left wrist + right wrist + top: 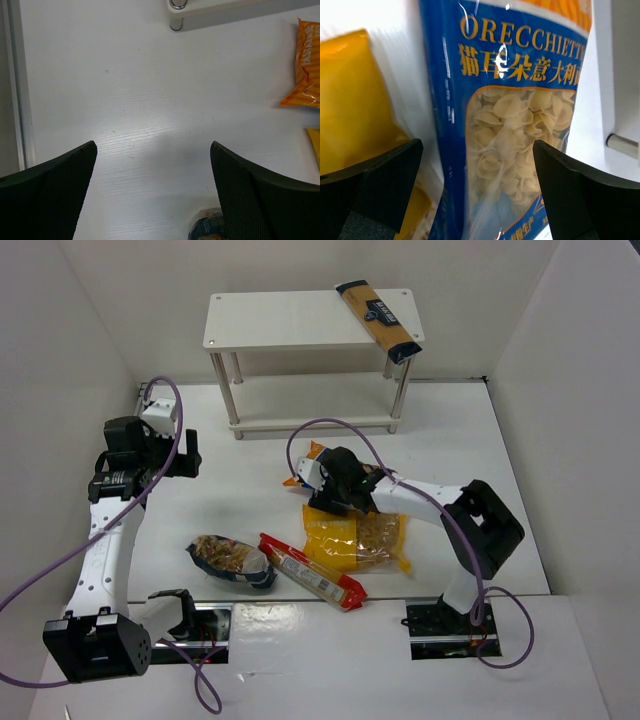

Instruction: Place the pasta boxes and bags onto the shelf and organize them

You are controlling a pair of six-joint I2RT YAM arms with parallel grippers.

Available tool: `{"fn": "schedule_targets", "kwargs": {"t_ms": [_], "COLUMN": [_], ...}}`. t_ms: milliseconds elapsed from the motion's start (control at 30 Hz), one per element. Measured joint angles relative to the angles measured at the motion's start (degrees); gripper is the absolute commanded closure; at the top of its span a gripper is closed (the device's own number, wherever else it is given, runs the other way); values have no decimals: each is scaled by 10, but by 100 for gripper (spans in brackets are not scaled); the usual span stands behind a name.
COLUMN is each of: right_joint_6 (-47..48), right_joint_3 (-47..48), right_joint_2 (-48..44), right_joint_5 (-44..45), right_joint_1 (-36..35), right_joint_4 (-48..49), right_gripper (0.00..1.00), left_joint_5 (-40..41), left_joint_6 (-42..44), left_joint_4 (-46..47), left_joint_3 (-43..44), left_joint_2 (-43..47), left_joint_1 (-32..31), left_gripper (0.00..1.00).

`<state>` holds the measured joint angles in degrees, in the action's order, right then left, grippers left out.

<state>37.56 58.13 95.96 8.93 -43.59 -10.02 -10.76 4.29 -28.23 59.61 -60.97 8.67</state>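
Observation:
The white two-tier shelf (290,322) stands at the back. The long tan-and-navy packet (378,320) lies on its top board at the right end and overhangs the front edge. My right gripper (322,485) is open, low over the blue-and-orange bag (304,466). In the right wrist view the bag (515,115) lies between the spread fingers of the right gripper (477,145). The yellow bag (356,540), the long red packet (312,571) and the dark-blue clear bag (232,562) lie on the table. My left gripper (186,456) is open and empty above bare table (152,147).
White walls enclose the table on the left, back and right. In the left wrist view a shelf foot (176,21) is at the top, the orange bag end (306,65) at the right, and the dark-blue bag (207,229) at the bottom edge.

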Motion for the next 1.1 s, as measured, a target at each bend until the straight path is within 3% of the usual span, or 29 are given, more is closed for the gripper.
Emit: {"fn": "schedule_targets", "kwargs": {"t_ms": [433, 467, 533, 567, 633, 667, 800, 1100], "right_joint_6": [25, 27, 33, 35, 43, 46, 43, 38], "right_joint_3": [36, 39, 46, 54, 73, 86, 106, 47], "right_joint_2": [78, 82, 89, 95, 104, 107, 111, 28], "right_joint_5": [-28, -30, -34, -35, -40, -39, -47, -20], "right_joint_1": [50, 53, 56, 57, 58, 59, 64, 17], "right_joint_4": [13, 16, 19, 18, 18, 17, 16, -32], "right_gripper": [1, 6, 28, 60, 96, 100, 100, 100], "left_joint_5": [0, 0, 0, 0, 0, 0, 0, 0], "left_joint_6": [0, 0, 0, 0, 0, 0, 0, 0], "left_joint_4": [0, 0, 0, 0, 0, 0, 0, 0], "left_joint_3": [0, 0, 0, 0, 0, 0, 0, 0], "left_joint_2": [0, 0, 0, 0, 0, 0, 0, 3], "left_joint_1": [0, 0, 0, 0, 0, 0, 0, 0], "left_gripper": [0, 0, 0, 0, 0, 0, 0, 0]}}
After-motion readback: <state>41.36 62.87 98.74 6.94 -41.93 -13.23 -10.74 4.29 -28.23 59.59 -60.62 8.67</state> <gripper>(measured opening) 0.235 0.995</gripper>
